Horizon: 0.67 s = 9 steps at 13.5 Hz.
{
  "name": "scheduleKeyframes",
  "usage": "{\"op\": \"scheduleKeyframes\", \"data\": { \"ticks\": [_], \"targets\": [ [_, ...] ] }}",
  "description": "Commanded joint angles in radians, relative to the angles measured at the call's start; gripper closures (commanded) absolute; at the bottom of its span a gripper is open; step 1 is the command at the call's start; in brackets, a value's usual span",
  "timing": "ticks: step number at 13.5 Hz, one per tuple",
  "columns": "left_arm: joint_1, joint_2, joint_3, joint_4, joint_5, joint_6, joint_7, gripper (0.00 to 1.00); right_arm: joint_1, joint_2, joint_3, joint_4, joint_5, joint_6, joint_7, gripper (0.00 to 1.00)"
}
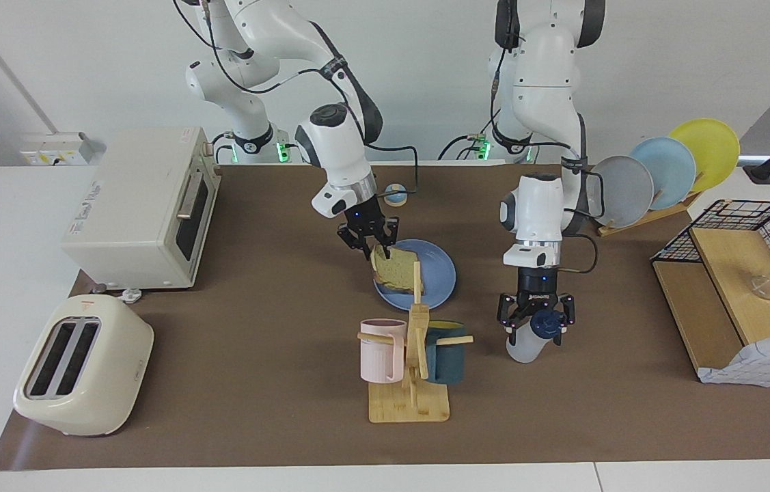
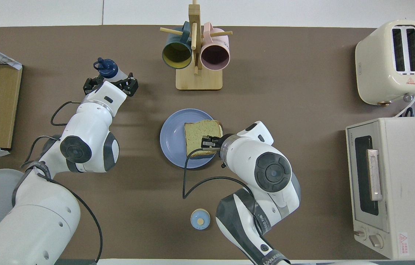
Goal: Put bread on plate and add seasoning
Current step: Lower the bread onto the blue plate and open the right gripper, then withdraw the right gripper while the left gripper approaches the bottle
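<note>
While the right gripper (image 1: 370, 252) sets the square tan bread slice (image 1: 398, 272) on the round blue plate (image 1: 441, 272), its fingers are at least partly open, though I cannot tell their exact spread or whether it is changing. The left gripper (image 1: 536, 324), fingers wide, straddles the white navy-capped seasoning bottle (image 1: 528, 342). Next it likely needs to close.

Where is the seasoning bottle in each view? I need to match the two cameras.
Facing view: the seasoning bottle stands right of centre, beside the mug rack, under the left gripper.
Overhead view: the bottle is upper left, at the left gripper.
Shared landmark: the mug rack.
</note>
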Motion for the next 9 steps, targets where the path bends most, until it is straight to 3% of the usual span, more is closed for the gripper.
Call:
{"op": "scheduleKeyframes", "data": {
  "ticks": [1, 2, 3, 5, 7, 8, 9],
  "targets": [
    [-0.016, 0.021, 0.018, 0.017, -0.013, 0.021, 0.011, 0.00, -0.017, -0.037, 0.005, 0.041, 0.022, -0.079, -0.019, 0.00],
    [-0.015, 0.021, 0.018, 0.017, -0.013, 0.021, 0.011, 0.00, -0.033, -0.041, 0.004, 0.089, 0.022, -0.158, -0.020, 0.00],
    [-0.015, 0.021, 0.018, 0.014, -0.013, 0.022, 0.011, 0.08, -0.042, -0.041, 0.003, 0.145, 0.020, -0.245, -0.025, 0.00],
    [-0.013, 0.021, 0.018, 0.011, -0.013, 0.021, 0.013, 0.54, -0.072, -0.041, 0.003, 0.210, 0.008, -0.358, -0.040, 0.00],
    [-0.013, 0.021, 0.018, 0.009, -0.011, 0.021, 0.016, 0.86, -0.109, -0.061, -0.002, 0.221, 0.005, -0.419, -0.121, 0.00],
    [-0.012, 0.021, 0.018, 0.009, -0.011, 0.019, 0.017, 0.97, -0.150, -0.073, -0.002, 0.230, 0.003, -0.461, -0.176, 0.00],
    [-0.009, 0.020, 0.018, 0.009, -0.011, 0.018, 0.019, 0.99, -0.201, -0.083, -0.002, 0.265, 0.003, -0.532, -0.251, 0.00]
  ]
}}
